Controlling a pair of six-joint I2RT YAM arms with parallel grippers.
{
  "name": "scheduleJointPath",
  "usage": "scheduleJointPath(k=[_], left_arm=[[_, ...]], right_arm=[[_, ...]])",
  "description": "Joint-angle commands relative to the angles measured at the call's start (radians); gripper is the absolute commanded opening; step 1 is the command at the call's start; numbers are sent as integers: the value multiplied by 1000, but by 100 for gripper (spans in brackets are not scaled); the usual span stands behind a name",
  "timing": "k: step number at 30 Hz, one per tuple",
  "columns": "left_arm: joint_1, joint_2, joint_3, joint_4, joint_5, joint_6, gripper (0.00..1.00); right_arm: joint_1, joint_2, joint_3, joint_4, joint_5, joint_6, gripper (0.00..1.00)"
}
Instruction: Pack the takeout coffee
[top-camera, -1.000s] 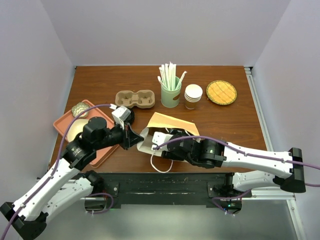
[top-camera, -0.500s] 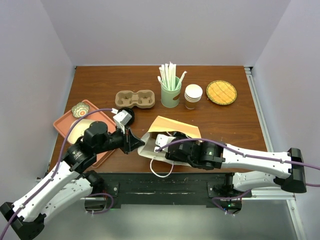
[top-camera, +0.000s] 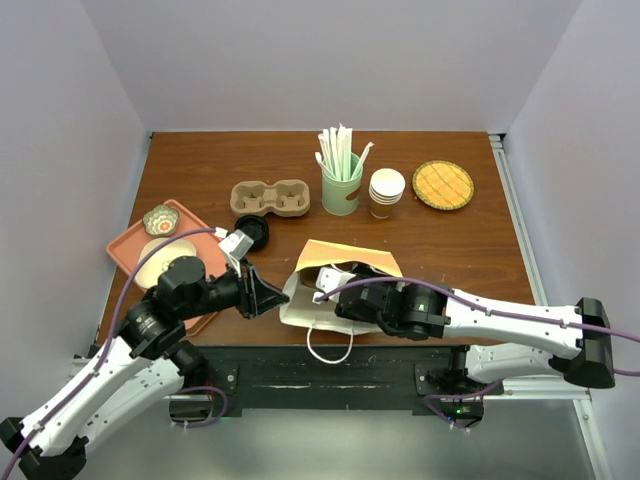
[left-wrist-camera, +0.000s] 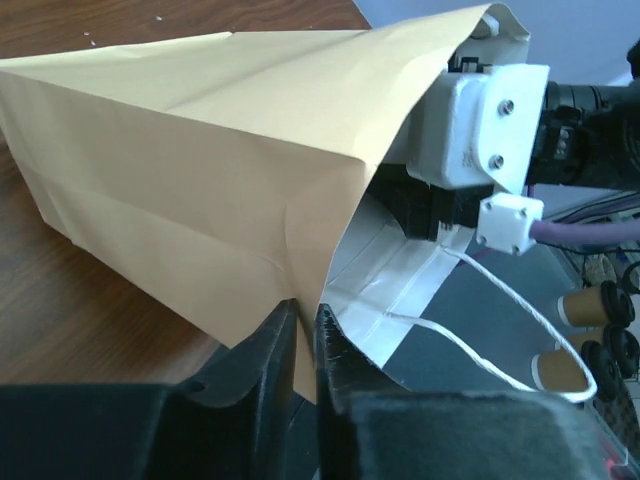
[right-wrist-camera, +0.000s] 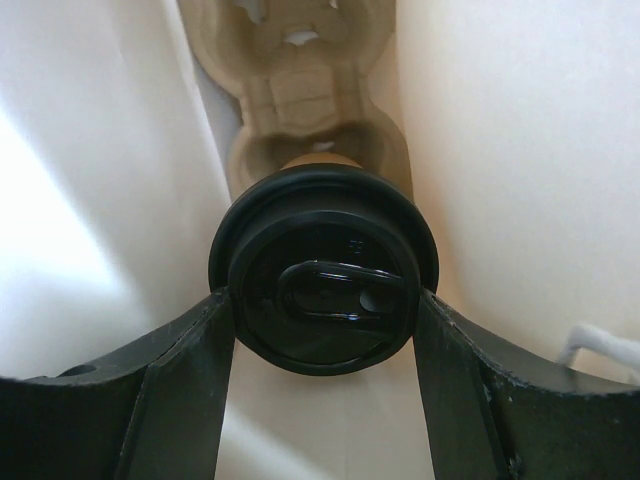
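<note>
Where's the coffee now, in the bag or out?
In: right wrist view shows the coffee held by the right gripper, bag walls on both sides.

I count 1 paper bag (top-camera: 345, 255) at lower centre, with 1 coffee cup (right-wrist-camera: 322, 295) under a black lid inside it. There are 2 pulp cup carriers: 1 at upper left of centre (top-camera: 270, 197) and 1 in the bag (right-wrist-camera: 300, 90). Along the top stand 1 green cup of straws (top-camera: 341, 190), 1 stack of cups (top-camera: 386, 192) and 1 woven mat (top-camera: 443, 184). At left are 1 tray (top-camera: 122, 247), 1 patterned dish (top-camera: 159, 219) and 1 loose black lid (top-camera: 252, 231).
</note>
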Motion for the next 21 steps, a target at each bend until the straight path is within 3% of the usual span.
scheduleJointPath(k=[1,3,6,12,14,15,18,21], left_arm=[[-6,-30,-3,2,26,-18,33],[-8,-1,14,-6,23,1,43],[-8,56,45,-3,26,35,48],[-8,175,102,3,-5,128,49],[-6,194,116,11,-2,139,41],[-6,200,117,15,3,137,27],[-6,161,97,31,4,118,5],[-6,108,70,25,-16,88,0]], right_arm=[[-9,-44,-18,18,25,-3,42],[-10,-43,-9,14,-5,-13,42],[-10,-32,-4,9,-16,-29,42],[-10,-35,-35,81,-44,-143,42],[-10,-21,-32,89,-47,-161,42],[-9,-17,-30,86,-50,-176,42],[-10,-14,-38,98,-51,-232,42],[-10,-18,-41,124,-82,-332,42]])
